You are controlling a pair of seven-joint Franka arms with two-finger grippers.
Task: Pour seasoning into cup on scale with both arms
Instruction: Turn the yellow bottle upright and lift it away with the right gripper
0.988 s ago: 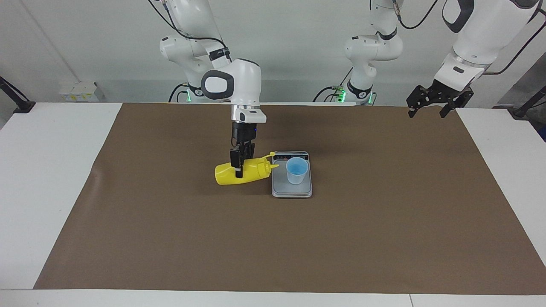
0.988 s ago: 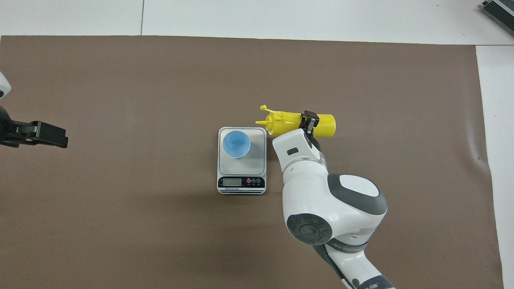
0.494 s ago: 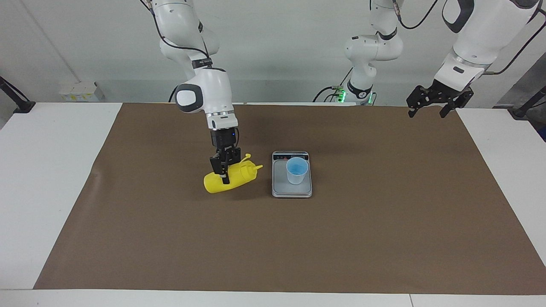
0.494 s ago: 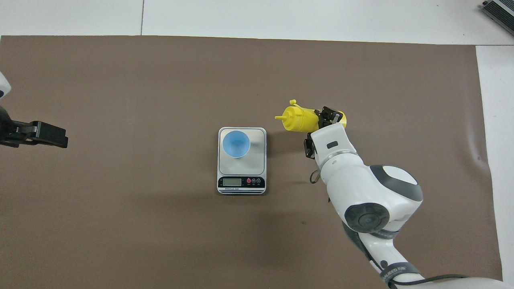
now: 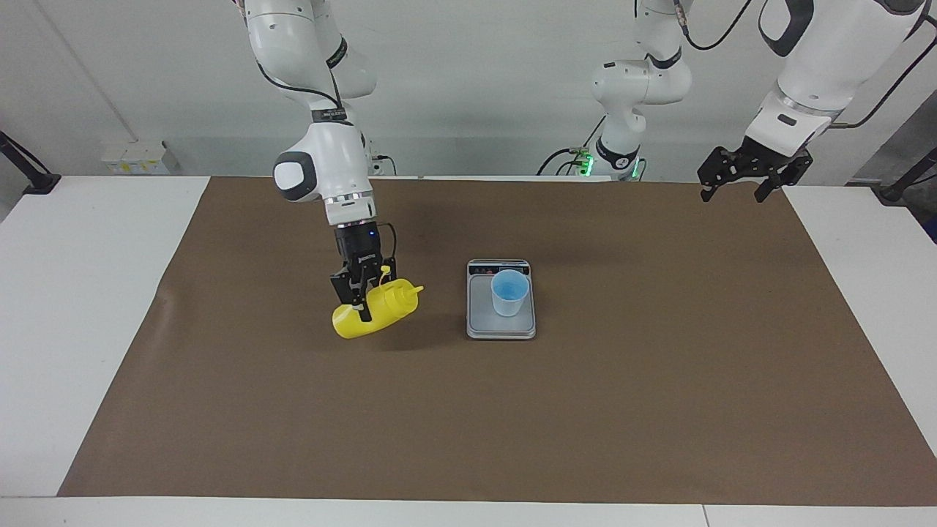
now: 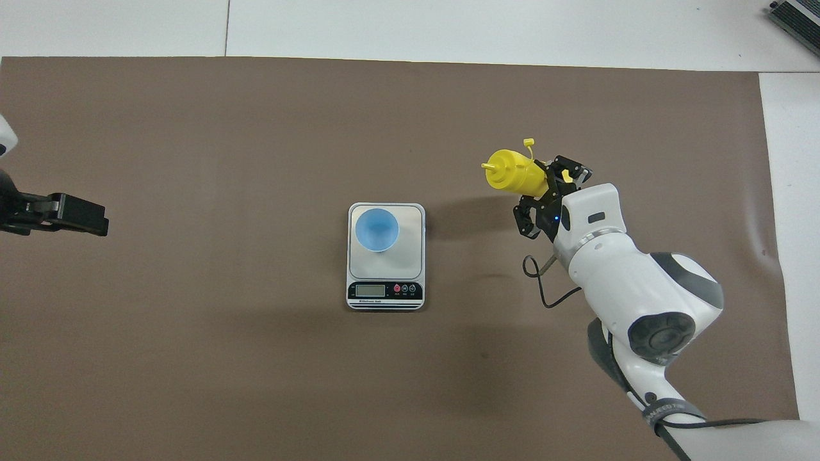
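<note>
The yellow seasoning bottle (image 5: 384,306) is tilted, its nozzle up and pointing toward the scale; it also shows in the overhead view (image 6: 510,171). My right gripper (image 5: 359,306) (image 6: 552,186) is shut on the bottle's body and holds it low over the mat, beside the scale toward the right arm's end. Its base does not touch the mat. The light blue cup (image 5: 509,291) (image 6: 377,229) stands upright on the scale (image 5: 502,329) (image 6: 411,255). My left gripper (image 5: 733,194) (image 6: 70,215) waits open and empty, raised over the mat's edge at the left arm's end.
A brown mat (image 5: 585,410) covers most of the white table (image 5: 66,293). A black cable (image 6: 544,288) loops from the right wrist. A small pale box (image 5: 135,157) sits by the wall at the right arm's end.
My right gripper has carried the bottle away from the scale toward the right arm's end and tipped its nozzle upward. The cup, scale and left arm have not moved.
</note>
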